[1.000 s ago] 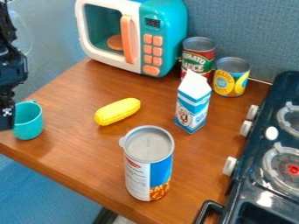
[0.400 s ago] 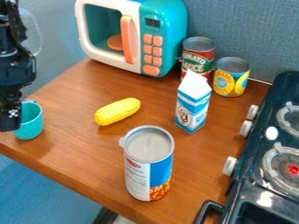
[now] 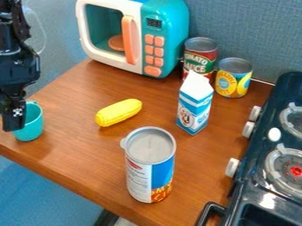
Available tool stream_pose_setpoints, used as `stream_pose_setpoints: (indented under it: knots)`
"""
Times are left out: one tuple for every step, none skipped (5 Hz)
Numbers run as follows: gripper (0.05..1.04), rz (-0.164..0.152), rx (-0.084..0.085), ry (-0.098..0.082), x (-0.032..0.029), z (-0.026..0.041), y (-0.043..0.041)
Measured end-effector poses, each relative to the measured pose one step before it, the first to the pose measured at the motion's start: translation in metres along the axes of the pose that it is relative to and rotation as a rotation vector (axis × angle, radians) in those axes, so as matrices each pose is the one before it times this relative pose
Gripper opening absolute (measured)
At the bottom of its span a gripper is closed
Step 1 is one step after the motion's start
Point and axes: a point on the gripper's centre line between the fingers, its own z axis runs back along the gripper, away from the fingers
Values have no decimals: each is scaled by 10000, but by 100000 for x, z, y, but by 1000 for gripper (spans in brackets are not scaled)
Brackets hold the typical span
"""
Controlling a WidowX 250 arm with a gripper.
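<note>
Rightward across the view my claw (image 3: 14,122) has shifted a little since the earlier frames, while the teal cup (image 3: 32,124) has stayed where it was, upright near the left corner of the counter (image 3: 82,148). That puts me more squarely over the cup's left side as the camera sees it, but I judge that nothing has yet been moved. I cannot tell how far open my claw is, whether it touches the cup, or whether it has hold of anything.

Everything else has kept its place: the yellow corn (image 3: 118,112) lies mid-counter, the tall canister (image 3: 149,170) stands toward the front edge, the carton (image 3: 194,106) stands beyond it, and two cans (image 3: 199,59) are at the back between the toy microwave (image 3: 167,26) and the stove (image 3: 259,176).
</note>
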Motion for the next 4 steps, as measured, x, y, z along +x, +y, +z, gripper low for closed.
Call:
stream_pose_setpoints:
  knots:
    - [1001, -15, 50, -8, 520, -129, -162]
    - [1001, 55, -3, -103, 493, -485, 233]
    - [1001, -128, 6, 6, 718, -398, -178]
    - [1001, 13, -172, -19, 762, -1063, 269]
